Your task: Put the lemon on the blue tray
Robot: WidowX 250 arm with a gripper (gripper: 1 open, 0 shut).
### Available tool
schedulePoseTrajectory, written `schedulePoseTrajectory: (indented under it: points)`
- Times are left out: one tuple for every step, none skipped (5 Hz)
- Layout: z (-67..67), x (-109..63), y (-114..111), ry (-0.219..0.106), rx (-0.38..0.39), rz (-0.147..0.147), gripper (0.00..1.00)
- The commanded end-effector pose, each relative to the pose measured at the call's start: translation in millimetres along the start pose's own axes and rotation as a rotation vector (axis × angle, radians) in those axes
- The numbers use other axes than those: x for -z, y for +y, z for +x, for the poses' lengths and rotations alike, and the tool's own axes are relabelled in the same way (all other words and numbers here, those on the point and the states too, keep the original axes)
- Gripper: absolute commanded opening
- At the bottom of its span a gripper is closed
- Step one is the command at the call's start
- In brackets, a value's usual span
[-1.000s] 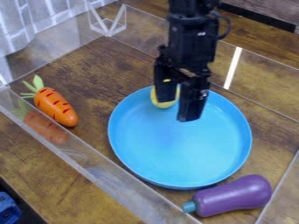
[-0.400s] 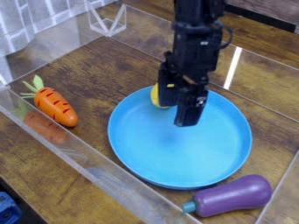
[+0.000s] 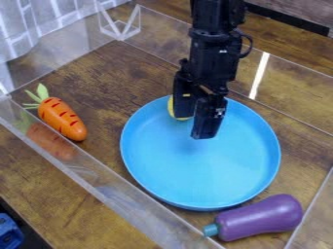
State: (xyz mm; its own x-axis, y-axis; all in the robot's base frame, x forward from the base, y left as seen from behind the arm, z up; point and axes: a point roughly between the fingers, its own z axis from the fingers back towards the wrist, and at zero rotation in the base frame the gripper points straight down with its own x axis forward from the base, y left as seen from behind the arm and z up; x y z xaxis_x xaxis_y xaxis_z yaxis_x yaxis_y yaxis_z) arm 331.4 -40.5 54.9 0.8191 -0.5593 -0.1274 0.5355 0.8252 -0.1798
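**Lemon at the far rim of the tray, tool beside it**

In the only view, from above and in front of the bench (image 3: pixel 78 73), the tool (image 3: pixel 198 109) points almost straight down over the far part of the blue tray (image 3: pixel 196 170). Its two dark fingers (image 3: pixel 208 119) stand close together, and the lemon (image 3: pixel 180 105) shows mostly behind and beside the left finger. The lemon seems to lie on the tray just inside the far rim, but the fingers hide its lower part, so I cannot tell if it rests fully on the tray floor or against the rim. I judge that the placing is probably near its end.

The lemon is small, round, smooth and bright yellow; only a part of it is visible. The carrot (image 3: pixel 58 117) lies well apart on the left, and a purple eggplant (image 3: pixel 258 218) lies just beside the near rim.
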Motion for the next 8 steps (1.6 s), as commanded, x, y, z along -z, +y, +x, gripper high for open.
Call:
schedulePoseTrajectory:
  points:
    - [8.1, -14.4, 0, -0.051, 0.057, 0.033, 1.0]
    - [12.7, -7.0, -5, -0.043, 0.118, 0.036, 1.0]
    - [16.9, 0.4, -11, -0.037, 0.179, 0.041, 1.0]
    - [23.0, 8.7, -9, -0.038, 0.197, 0.041, 1.0]
    - [27.3, 15.0, -7, -0.033, 0.216, 0.04, 1.0]
    - [26.5, 20.6, -5, -0.035, 0.203, 0.036, 1.0]
    - [25.7, 26.2, -3, -0.036, 0.189, 0.032, 1.0]
    - [24.9, 31.5, -1, -0.037, 0.176, 0.028, 1.0]
